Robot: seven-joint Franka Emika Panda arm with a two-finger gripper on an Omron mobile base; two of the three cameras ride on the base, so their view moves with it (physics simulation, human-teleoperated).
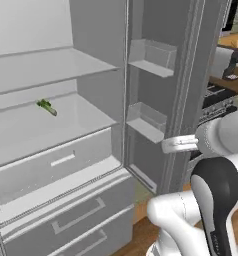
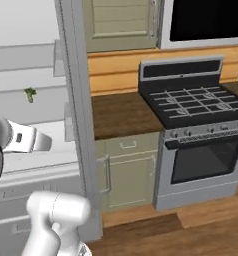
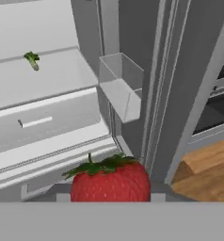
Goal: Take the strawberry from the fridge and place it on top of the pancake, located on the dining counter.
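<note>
Partly cropped, strawberry (image 3: 110,181) hides the fingers.

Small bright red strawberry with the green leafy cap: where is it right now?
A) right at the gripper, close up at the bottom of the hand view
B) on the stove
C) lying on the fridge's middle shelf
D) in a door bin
A: the small bright red strawberry fills the bottom centre of the hand view, outside the light-grey fridge, whose shelf carries the thin green vegetable.

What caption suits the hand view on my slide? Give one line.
Strawberry held close before the gripper camera, outside the open fridge, green vegetable left on its shelf.
</note>
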